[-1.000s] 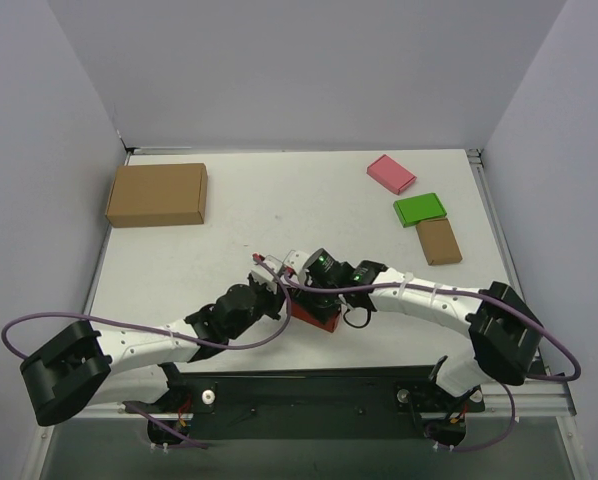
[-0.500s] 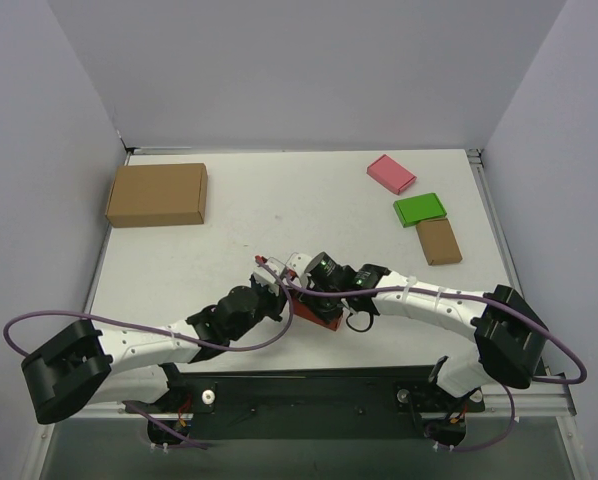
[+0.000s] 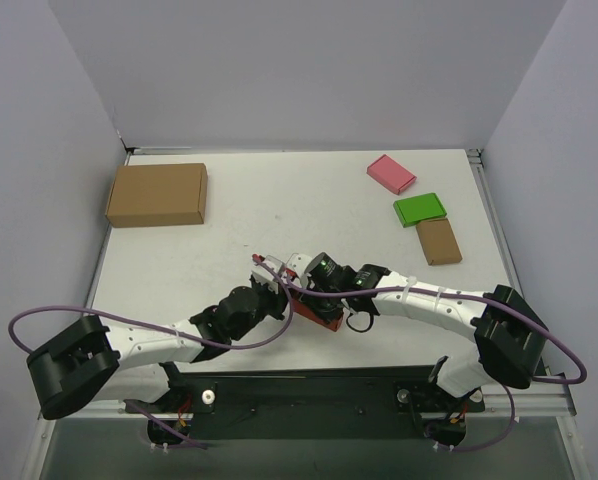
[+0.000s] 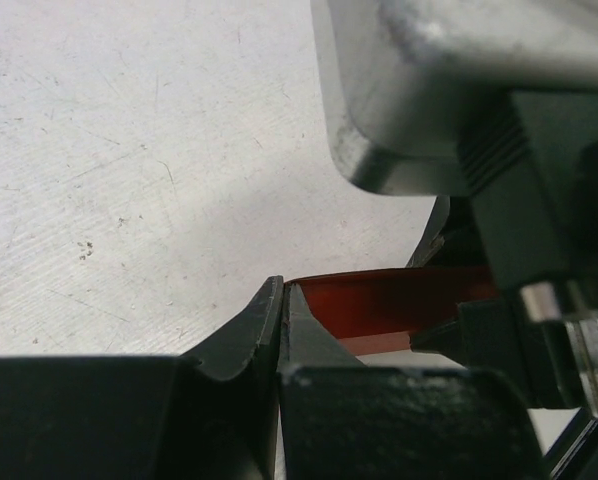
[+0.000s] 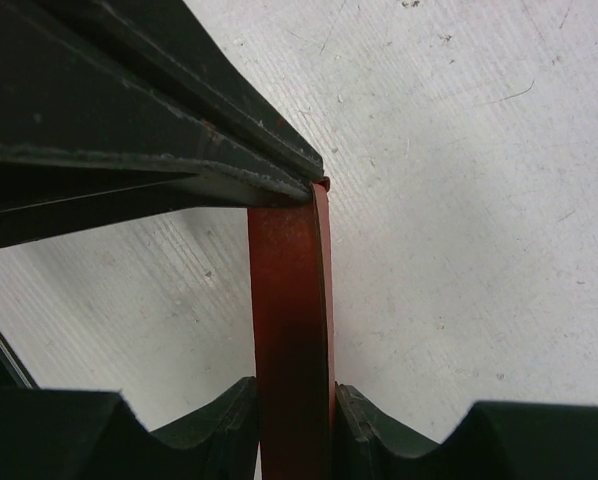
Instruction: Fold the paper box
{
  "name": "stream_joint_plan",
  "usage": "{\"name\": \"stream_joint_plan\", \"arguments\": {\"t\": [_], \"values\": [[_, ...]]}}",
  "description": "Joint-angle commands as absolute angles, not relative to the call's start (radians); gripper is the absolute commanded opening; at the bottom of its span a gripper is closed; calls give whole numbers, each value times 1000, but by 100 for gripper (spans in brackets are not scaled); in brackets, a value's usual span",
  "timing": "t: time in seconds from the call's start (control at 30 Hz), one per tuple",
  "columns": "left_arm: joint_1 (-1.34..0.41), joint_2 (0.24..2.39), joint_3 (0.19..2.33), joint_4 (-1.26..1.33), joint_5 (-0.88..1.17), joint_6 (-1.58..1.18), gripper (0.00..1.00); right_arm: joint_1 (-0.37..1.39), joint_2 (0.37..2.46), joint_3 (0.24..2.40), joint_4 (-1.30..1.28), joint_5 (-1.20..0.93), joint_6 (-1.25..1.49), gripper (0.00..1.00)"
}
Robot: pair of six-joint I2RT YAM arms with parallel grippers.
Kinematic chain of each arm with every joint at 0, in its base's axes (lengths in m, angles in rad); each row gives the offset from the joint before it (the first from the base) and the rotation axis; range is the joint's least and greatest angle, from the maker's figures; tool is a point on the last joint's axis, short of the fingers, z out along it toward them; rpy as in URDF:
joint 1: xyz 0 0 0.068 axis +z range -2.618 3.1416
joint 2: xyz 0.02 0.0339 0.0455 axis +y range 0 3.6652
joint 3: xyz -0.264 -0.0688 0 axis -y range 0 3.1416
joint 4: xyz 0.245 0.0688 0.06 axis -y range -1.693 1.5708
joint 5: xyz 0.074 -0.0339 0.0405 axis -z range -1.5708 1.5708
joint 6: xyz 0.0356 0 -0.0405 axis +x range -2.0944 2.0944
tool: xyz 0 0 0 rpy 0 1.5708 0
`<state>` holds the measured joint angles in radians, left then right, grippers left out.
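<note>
Two robot arms meet low over the white tabletop (image 3: 279, 205), just ahead of their bases, with the bright red paper box (image 3: 317, 316) between them. The right end effector (image 5: 294, 400) is clamped on the paper box: its wrist camera shows both dark fingers (image 5: 384, 430) pressed against the faces of an upright strip of red cardboard. The left end effector (image 4: 280, 300) has its jaws drawn together to a hairline slit. Its tips meet the edge of that same red strip, and whether any cardboard is caught between them cannot be told. Seen from above, the paper box is held up on edge between the two wrists, partly hidden by them. Purple cables (image 3: 39, 318) loop out from each arm. Beyond the right end effector and off to its right sits a small brown box (image 3: 439, 241), with a green flat box (image 3: 420, 209) just beside it and a pink flat box (image 3: 391, 173) farther still. Well beyond the left end effector, off to its left, a large brown carton (image 3: 157, 194) lies flat near the tabletop's far corner.
</note>
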<state>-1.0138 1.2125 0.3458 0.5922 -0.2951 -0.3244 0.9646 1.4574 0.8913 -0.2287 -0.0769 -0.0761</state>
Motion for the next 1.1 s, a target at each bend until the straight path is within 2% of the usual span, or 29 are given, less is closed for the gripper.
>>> {"name": "stream_joint_plan", "arguments": {"t": [0.0,0.7,0.93,1.03,1.07], "values": [[-1035,1258,302,528,-224,-377,0,965,1471,893,-193,-34,-75,20],[-1034,1333,247,508,-362,-281,0,956,1439,879,-192,-67,-80,19],[-1048,1390,267,532,-324,-265,0,950,1431,873,-192,-71,-77,19],[-1063,1413,278,514,-328,-271,0,948,1420,874,-195,-52,-51,24],[-1066,1414,288,505,-348,-276,0,946,1411,874,-198,-46,-31,30]]}}
